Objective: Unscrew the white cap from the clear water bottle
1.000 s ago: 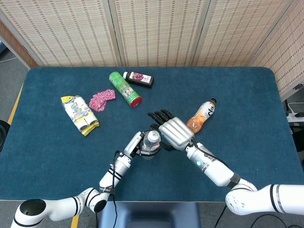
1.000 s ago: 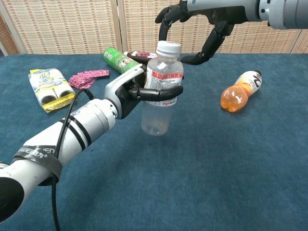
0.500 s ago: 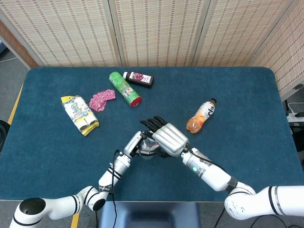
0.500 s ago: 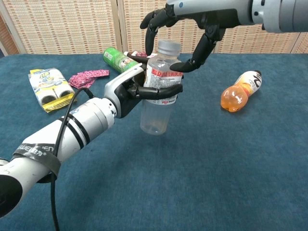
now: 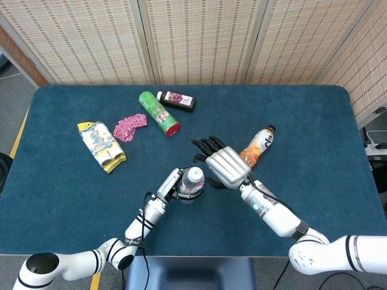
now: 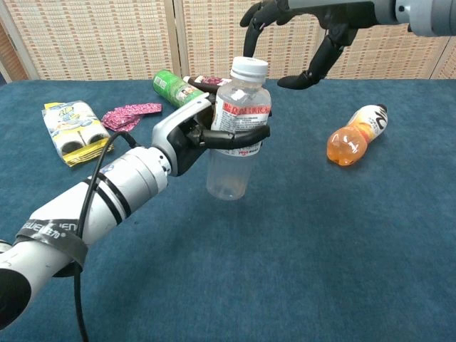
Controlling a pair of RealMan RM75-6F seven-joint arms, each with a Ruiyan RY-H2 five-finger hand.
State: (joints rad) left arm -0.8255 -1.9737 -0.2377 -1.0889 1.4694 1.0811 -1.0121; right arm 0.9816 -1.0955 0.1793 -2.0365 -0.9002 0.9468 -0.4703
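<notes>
Bottle (image 6: 236,135) stands mid-bench, held up by the left hand (image 6: 191,135). The right hand (image 6: 308,28) has lifted off the cap (image 6: 249,68), fingers spread, empty. Cap looks still on, so another twist is needed.

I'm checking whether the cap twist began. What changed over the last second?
The right hand came down around the white cap half a second ago, then lifted away to the right, holding nothing. The left hand kept gripping the clear water bottle; the cap is still on.
</notes>
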